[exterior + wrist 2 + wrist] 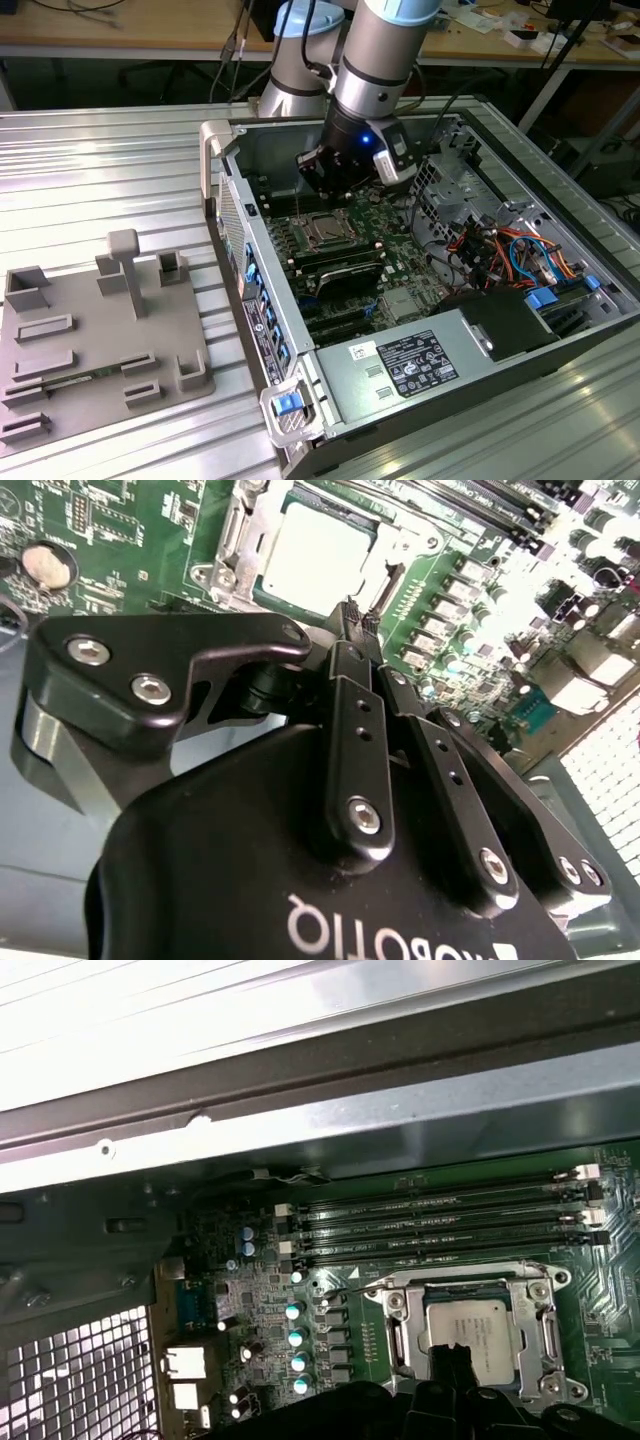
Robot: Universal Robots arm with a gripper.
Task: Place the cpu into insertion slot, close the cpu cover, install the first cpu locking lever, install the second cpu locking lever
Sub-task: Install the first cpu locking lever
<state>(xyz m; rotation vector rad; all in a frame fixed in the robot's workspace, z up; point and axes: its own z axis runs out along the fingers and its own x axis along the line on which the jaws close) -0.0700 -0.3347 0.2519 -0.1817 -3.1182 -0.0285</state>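
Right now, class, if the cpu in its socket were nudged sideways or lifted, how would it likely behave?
The cpu looks flat and rigid, so it probably would not bend. Seated within the silver cpu cover frame, it likely would not slide if pushed. Its smooth metal top seems slippery to pinch.

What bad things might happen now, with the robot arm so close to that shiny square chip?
1. The end effector hangs right over the cpu. Pressing down off-centre might scratch it or bend the cpu cover.
2. A thin locking lever pokes out beside the socket. The end effector could slip off it, and it might spring back.
3. Small capacitors stand close by, so a sideways swing might knock them.
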